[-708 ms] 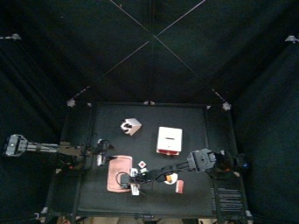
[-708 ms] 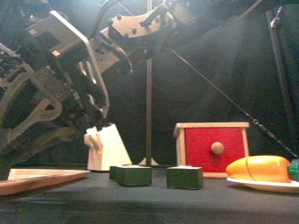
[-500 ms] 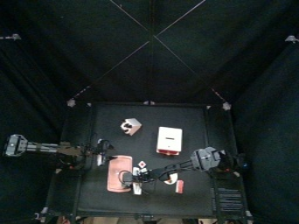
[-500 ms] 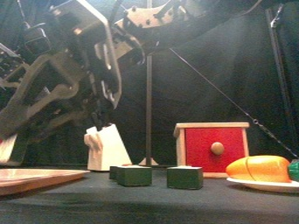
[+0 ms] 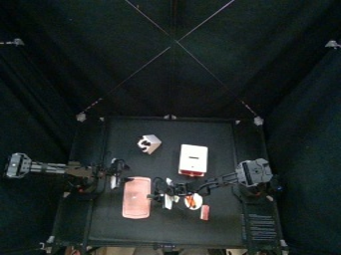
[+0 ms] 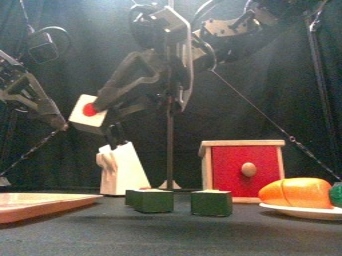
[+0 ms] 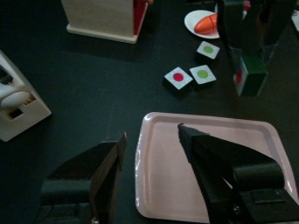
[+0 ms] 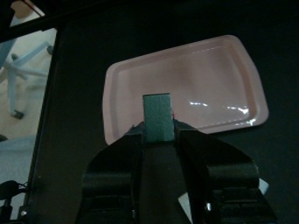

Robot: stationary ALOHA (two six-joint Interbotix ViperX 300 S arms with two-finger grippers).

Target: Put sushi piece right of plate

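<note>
Nearest to the front edge lies the plate [image 5: 136,196], flat on the surface [image 5: 120,139] and empty. At the plate's far edge hovers the left tool [image 7: 158,166], jaws spread apart and holding nothing. The sushi piece [image 8: 158,122] is not on the surface: the right tool [image 8: 159,140] has it pinched between closed jaws and holds it up in the air, a little to the right of the plate. In the front view it shows as a white block with a red dot [image 6: 88,112], lifted and tilted. So the right arm is the nearer one, and the free spot lies straight below it, just beside the plate's right edge; I judge it needs mostly a descent. Three more sushi pieces [image 7: 191,77] lie just right of the plate. Further right is a white dish [image 7: 198,22] with orange food. Farther back from the plate stands the white box [image 5: 194,158] with a red end.
</note>
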